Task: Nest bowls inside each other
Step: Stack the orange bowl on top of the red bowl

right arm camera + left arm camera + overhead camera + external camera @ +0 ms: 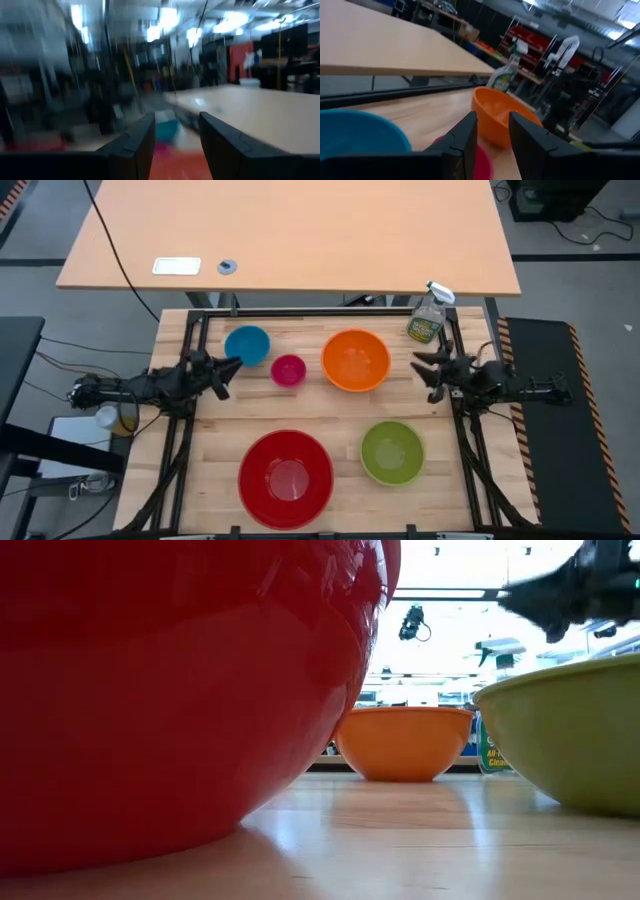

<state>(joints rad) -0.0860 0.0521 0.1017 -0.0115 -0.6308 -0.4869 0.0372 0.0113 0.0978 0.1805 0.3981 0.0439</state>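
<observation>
Five bowls rest on their bases on the wooden table, apart from one another: blue (247, 344) and small pink (288, 370) at the far left, orange (355, 360) at the far middle, big red (286, 478) and lime green (392, 452) near the front. My left gripper (232, 366) hovers open beside the blue bowl, pointing level toward the pink and orange bowls (500, 117). My right gripper (418, 365) hovers open just right of the orange bowl, its fingers (135, 140) holding nothing.
A clear spray bottle (428, 315) stands at the table's far right corner, close behind my right gripper. A light wooden desk (290, 230) lies beyond the far edge. Bare wood lies between the far bowls and the near ones.
</observation>
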